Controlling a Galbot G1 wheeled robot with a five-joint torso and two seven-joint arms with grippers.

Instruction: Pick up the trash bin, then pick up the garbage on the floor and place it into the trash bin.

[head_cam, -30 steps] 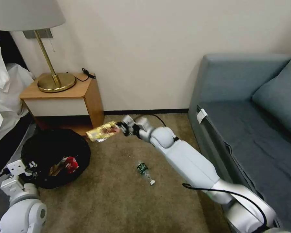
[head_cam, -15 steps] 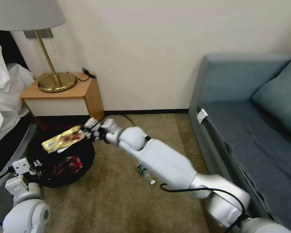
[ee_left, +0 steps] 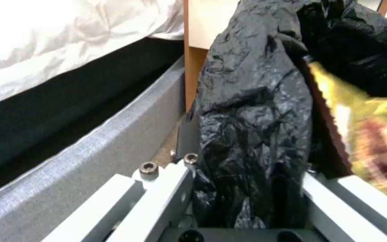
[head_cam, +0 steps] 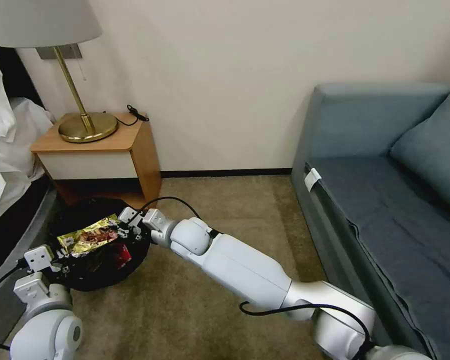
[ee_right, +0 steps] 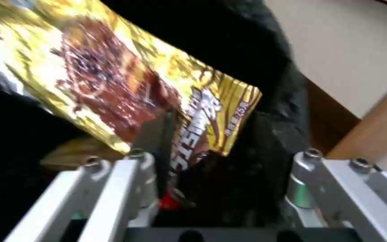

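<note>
both grippers at trash bin (head_cam: 92, 250) — gold wrapper (head_cam: 87, 237) over it

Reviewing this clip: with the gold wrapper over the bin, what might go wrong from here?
1. The shiny gold-brown wrapper lies high across the mouth of the black-bag-lined trash bin, against one finger of the open right pincer. Pulling back might drag it out.
2. The left pincer grips the bin by its crinkly bag-covered rim, and that plastic may slip.

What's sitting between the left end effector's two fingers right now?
A fold of the trash bin's black bag, pinched between the left end effector's fingers; left wrist view.
</note>
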